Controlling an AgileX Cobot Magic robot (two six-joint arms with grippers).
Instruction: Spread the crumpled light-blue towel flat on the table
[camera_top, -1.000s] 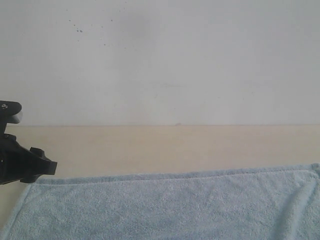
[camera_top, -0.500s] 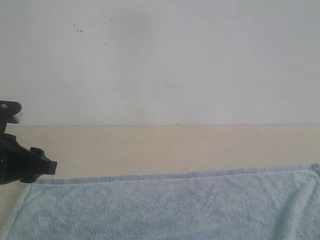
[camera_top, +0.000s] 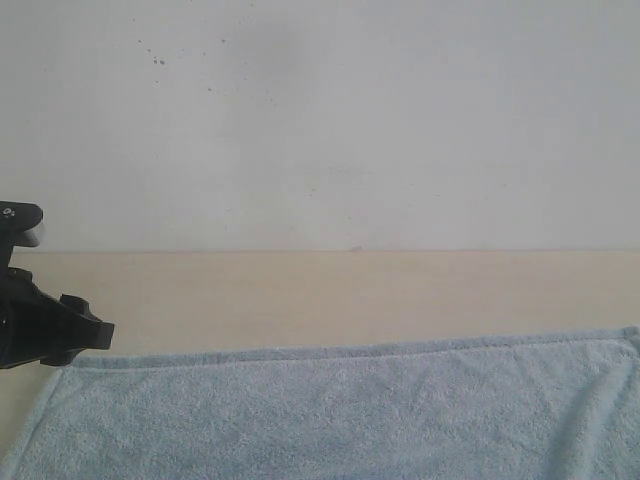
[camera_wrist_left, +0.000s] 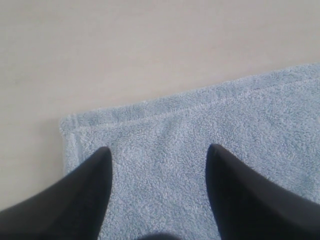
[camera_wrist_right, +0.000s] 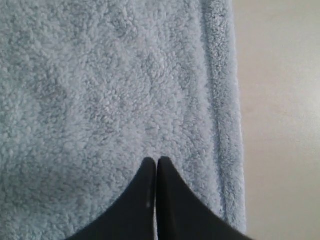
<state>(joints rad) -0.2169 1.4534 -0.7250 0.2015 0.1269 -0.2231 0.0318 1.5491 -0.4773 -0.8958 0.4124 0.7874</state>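
Observation:
The light-blue terry towel (camera_top: 340, 415) lies flat across the near part of the beige table (camera_top: 330, 295), its hemmed far edge running straight from left to right. The left arm's black body shows at the exterior view's left edge, beside the towel's far-left corner. My left gripper (camera_wrist_left: 159, 150) hangs open over that corner of the towel (camera_wrist_left: 165, 150), nothing between its black fingers (camera_wrist_left: 85, 190). My right gripper (camera_wrist_right: 157, 161) is shut, empty, above the towel (camera_wrist_right: 100, 90) close to its hemmed side edge. The right gripper is out of the exterior view.
A white wall (camera_top: 330, 120) rises behind the table's far edge. Bare tabletop (camera_wrist_left: 125, 50) stretches beyond the towel's corner, and more bare table (camera_wrist_right: 280, 120) lies past the towel's side hem.

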